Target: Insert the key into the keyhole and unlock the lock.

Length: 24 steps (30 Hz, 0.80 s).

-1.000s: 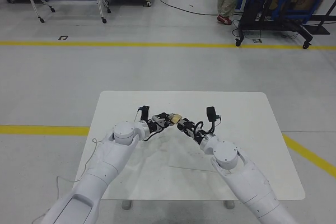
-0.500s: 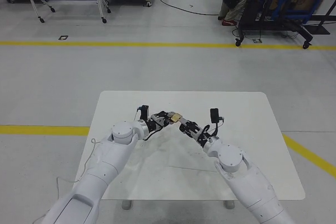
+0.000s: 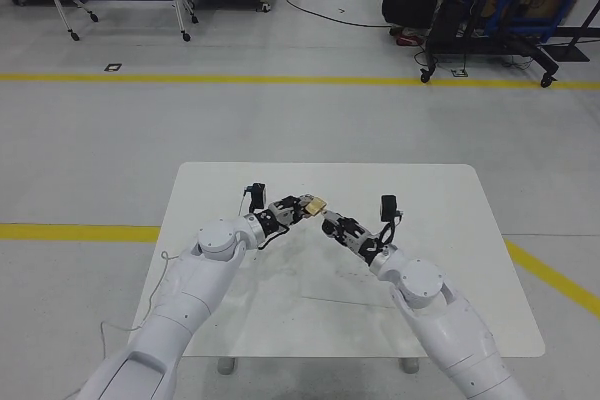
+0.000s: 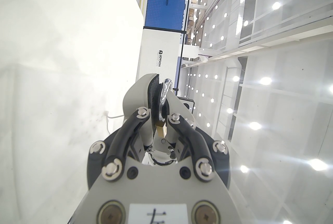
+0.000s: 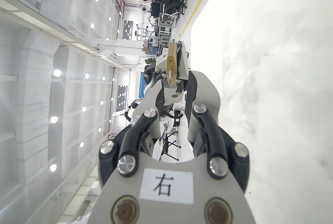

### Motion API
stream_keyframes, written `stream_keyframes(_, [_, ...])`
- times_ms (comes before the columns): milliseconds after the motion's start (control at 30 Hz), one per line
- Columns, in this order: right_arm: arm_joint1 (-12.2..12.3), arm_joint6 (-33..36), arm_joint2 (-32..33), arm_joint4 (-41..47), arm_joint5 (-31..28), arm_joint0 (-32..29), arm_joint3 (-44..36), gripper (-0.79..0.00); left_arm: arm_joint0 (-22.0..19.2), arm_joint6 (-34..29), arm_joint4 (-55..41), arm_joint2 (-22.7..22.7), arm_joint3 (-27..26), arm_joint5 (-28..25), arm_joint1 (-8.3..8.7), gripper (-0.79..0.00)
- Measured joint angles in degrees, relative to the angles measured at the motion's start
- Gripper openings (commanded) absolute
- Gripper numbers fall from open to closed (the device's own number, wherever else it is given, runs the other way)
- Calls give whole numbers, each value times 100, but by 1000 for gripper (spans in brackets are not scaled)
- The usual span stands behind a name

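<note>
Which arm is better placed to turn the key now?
Right, probably. The left fingers are shut on the lock, steadying it; the key at its free end lies directly at the right gripper.

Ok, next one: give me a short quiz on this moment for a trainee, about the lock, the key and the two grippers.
1. True or false: the lock lies flat on the table.
2. Fill in: the small metal piece at the end of the lock facing the right gripper is the ___.
3. Which gripper is shut on the lock? A) the left gripper B) the right gripper C) neither

Key
1. False: it is held up above the table, between the two arms.
2. key
3. A
</note>
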Motion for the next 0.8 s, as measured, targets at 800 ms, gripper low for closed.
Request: stream_keyframes(800, [-84, 177, 42, 726, -212, 94, 295, -785, 31, -227, 268, 0, -69, -212, 5, -785])
